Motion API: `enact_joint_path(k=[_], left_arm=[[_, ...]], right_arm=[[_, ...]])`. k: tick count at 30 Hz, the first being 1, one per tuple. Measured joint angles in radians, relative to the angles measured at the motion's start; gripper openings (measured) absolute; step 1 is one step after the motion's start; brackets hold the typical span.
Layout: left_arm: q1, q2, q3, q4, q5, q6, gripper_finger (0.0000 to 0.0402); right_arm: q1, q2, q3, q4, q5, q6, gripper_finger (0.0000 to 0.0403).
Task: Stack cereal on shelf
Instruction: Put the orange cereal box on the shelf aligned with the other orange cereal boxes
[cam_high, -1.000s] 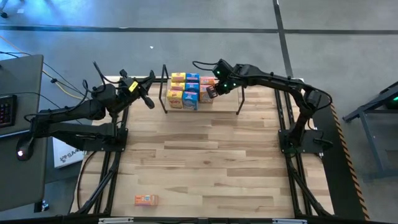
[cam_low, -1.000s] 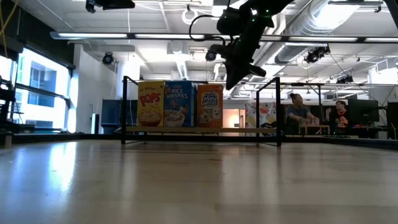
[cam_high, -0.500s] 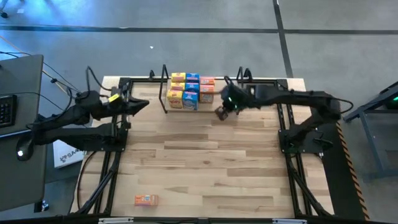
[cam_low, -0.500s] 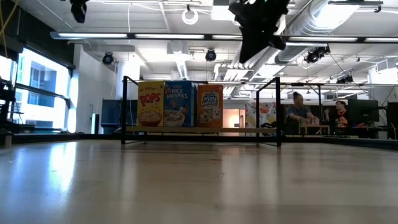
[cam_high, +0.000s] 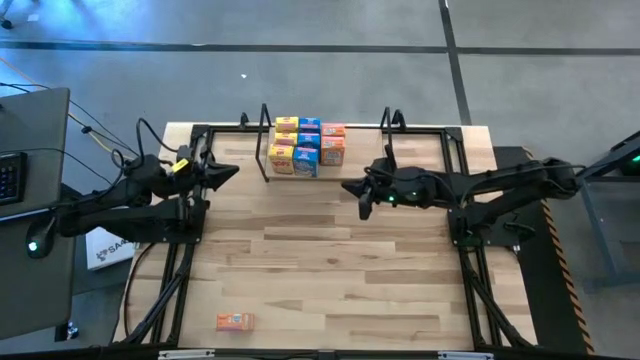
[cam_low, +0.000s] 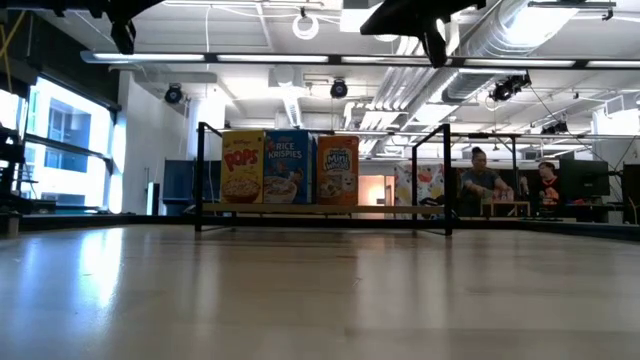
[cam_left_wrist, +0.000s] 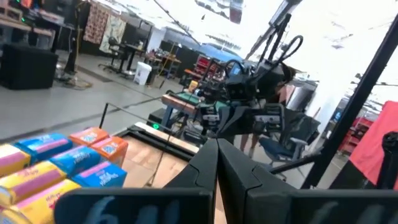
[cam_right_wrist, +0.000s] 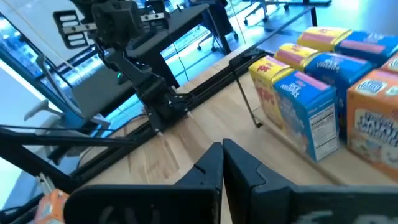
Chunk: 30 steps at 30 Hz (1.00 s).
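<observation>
Small cereal boxes (cam_high: 305, 145), yellow, blue and orange, stand in rows on the shelf (cam_high: 266, 152), a low black rod frame at the table's far middle. The low view shows a yellow (cam_low: 243, 167), a blue (cam_low: 287, 167) and an orange front (cam_low: 337, 168) on the wooden board (cam_low: 320, 209). One more orange box (cam_high: 235, 321) lies flat near the front left corner. My left gripper (cam_high: 234, 171) is shut and hovers left of the shelf. My right gripper (cam_high: 349, 187) is shut and hovers in front of the shelf's right end. Both hold nothing.
Black frame rails (cam_high: 195, 200) run along the table's left and right sides (cam_high: 460, 200). Bare wooden tabletop (cam_high: 320, 260) lies between the shelf and the lone orange box. People sit at desks (cam_low: 480, 180) in the room beyond the far edge.
My right gripper has drawn away from the orange boxes at the shelf's right end toward the near side, tipping from pointing down to almost level, still shut. My left gripper has pulled back toward the table's near side, sunk a little and rolled. The boxes have stayed put.
</observation>
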<state>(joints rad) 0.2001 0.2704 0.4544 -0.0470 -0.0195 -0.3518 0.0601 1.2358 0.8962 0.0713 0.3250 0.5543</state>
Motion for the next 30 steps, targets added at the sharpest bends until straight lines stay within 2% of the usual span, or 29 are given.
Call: enact_joint_path(k=[9, 19, 23, 30], left_arm=[[0.0, 0.021, 0.0, -0.001, -0.019, -0.011, 0.0001], [0.0, 0.029, 0.007, -0.007, -0.008, 0.015, 0.0007], [-0.005, 0.078, 0.075, -0.082, 0.097, -0.021, 0.005], [-0.084, 0.222, 0.299, -0.319, 0.341, -0.039, 0.0176]], right_arm=[[-0.001, -0.006, 0.0, 0.001, -0.002, -0.107, 0.0], [-0.001, -0.006, 0.0, 0.001, -0.002, -0.099, 0.0], [-0.001, -0.006, 0.0, 0.0, 0.006, -0.054, 0.0], [-0.001, -0.006, 0.0, 0.001, 0.009, 0.031, 0.0]])
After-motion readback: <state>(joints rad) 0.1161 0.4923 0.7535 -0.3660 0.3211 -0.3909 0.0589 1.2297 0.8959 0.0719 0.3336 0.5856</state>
